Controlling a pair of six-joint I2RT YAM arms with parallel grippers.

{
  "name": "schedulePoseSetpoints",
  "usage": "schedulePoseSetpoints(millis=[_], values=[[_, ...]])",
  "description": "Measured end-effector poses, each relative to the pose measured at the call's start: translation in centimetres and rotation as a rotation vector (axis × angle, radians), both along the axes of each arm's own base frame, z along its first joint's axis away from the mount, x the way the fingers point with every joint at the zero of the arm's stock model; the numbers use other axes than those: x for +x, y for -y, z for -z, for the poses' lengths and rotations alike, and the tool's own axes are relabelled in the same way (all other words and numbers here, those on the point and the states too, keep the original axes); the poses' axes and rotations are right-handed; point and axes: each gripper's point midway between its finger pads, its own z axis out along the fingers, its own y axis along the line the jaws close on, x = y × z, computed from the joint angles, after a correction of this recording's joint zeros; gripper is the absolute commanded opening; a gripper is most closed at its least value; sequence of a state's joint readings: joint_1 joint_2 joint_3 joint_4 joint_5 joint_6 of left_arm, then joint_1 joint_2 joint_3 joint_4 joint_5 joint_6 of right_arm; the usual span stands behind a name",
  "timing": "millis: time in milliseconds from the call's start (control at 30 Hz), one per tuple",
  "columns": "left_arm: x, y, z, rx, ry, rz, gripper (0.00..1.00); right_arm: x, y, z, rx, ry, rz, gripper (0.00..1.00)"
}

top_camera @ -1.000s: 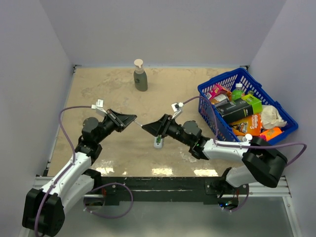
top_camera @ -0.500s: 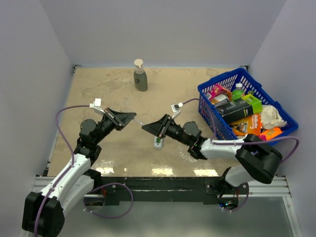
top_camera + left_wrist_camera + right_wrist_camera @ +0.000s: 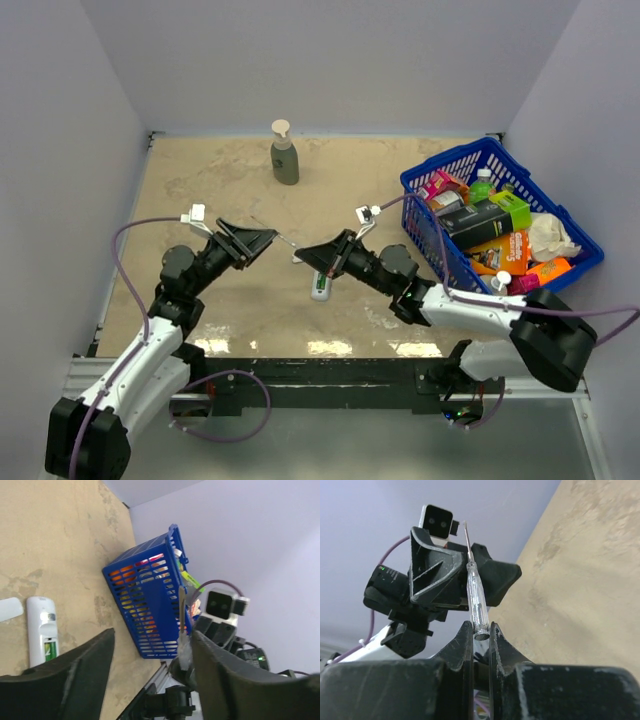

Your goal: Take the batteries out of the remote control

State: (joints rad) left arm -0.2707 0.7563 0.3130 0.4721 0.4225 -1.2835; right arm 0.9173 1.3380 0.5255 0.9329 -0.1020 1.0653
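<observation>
The remote control lies on the table below and between the two grippers, also in the left wrist view, with green batteries in its open recess. My right gripper is shut on the clear handle of a thin stick-like tool, held in the air. The tool's thin shaft reaches toward my left gripper. My left gripper is open; the tool stands close beside one of its fingers. In the top view my right gripper hovers above the remote.
A small flat white cover piece lies beside the remote's end. A blue basket full of packages stands at the right, also in the left wrist view. A soap bottle stands at the back.
My left gripper has opened and let go of the tool. My right gripper has shut on the tool's clear handle. Both arms stayed nearly in place above the remote.
</observation>
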Motion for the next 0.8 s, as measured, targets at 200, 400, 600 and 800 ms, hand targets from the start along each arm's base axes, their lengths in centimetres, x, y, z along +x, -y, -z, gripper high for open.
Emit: schedulePoseSetpoints(millis=[200,400,600,800], values=[[-0.2,-0.4,0.5,0.098,-0.011,-0.014,0.79,2.4,2.7,-1.2,-0.228,0.112,0.129,0.0],[0.0,-1.0,0.8,0.217,-0.012,-0.03,0.8,5.3,6.9,-1.3,-0.592,0.191,0.233,0.0],[0.8,-1.5,2.8,0.33,-0.068,-0.041,0.8,5.8,9.0,-1.1,-0.951,0.211,0.161,0.0],[1.3,-1.8,6.9,0.433,-0.183,-0.019,0.79,5.1,11.4,2.6,-1.271,0.231,-0.007,0.0]])
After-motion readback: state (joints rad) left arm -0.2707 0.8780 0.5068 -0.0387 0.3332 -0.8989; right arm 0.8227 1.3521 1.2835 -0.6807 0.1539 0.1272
